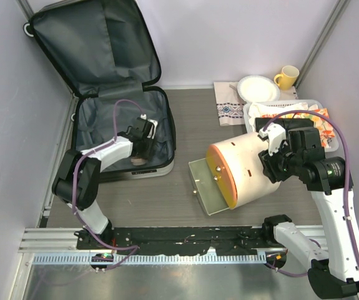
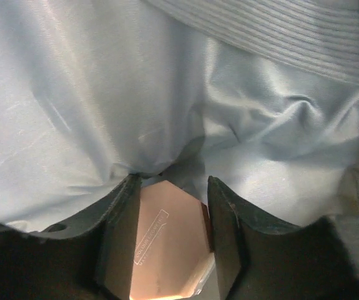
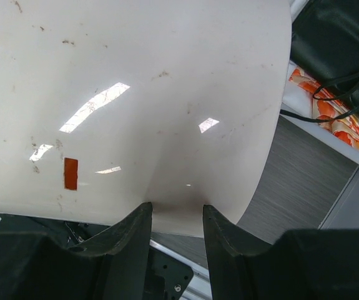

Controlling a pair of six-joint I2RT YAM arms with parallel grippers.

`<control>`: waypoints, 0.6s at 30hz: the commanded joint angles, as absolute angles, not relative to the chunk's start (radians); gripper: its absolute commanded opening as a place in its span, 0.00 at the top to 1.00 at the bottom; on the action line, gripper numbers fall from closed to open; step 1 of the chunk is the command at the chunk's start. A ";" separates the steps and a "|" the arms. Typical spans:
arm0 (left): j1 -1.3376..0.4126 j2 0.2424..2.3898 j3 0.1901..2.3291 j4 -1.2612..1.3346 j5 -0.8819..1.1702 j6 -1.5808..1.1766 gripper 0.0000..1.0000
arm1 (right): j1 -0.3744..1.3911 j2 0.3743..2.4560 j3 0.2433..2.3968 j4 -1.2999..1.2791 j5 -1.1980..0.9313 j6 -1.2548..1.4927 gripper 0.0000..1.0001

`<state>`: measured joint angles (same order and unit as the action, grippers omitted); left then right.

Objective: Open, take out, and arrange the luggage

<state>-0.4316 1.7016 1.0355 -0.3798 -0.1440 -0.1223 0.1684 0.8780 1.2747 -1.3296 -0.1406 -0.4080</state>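
luggage (image 1: 112,59) sitting open on far-left of table (image 1: 167,203), lid stood up behind it. left gripper (image 2: 173,181) down inside luggage's lower half, clamped on 1 pink hexagon piece (image 2: 167,244). right gripper (image 3: 176,211) well right of luggage, empty over white drum (image 3: 135,94).

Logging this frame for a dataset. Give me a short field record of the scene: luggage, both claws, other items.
luggage: open, lid propped up against the wall, grey lining showing
left claw: inside the luggage base, closed around a pink object
right claw: at the edge of a white drum with an orange end; nothing gripped
other items: yellow mug, white plate, patterned cloth, white basket
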 commanded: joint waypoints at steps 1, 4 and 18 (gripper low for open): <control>-0.414 1.715 1.020 -0.425 -0.080 -0.141 0.59 | 0.169 0.914 1.262 -1.494 -0.091 -0.417 0.56; -0.414 1.649 1.022 -0.440 -0.058 -0.124 0.72 | 0.169 0.913 1.264 -1.497 -0.089 -0.417 0.56; -0.376 1.542 1.124 -0.566 0.080 0.116 0.64 | 0.169 0.905 1.259 -1.502 -0.098 -0.413 0.56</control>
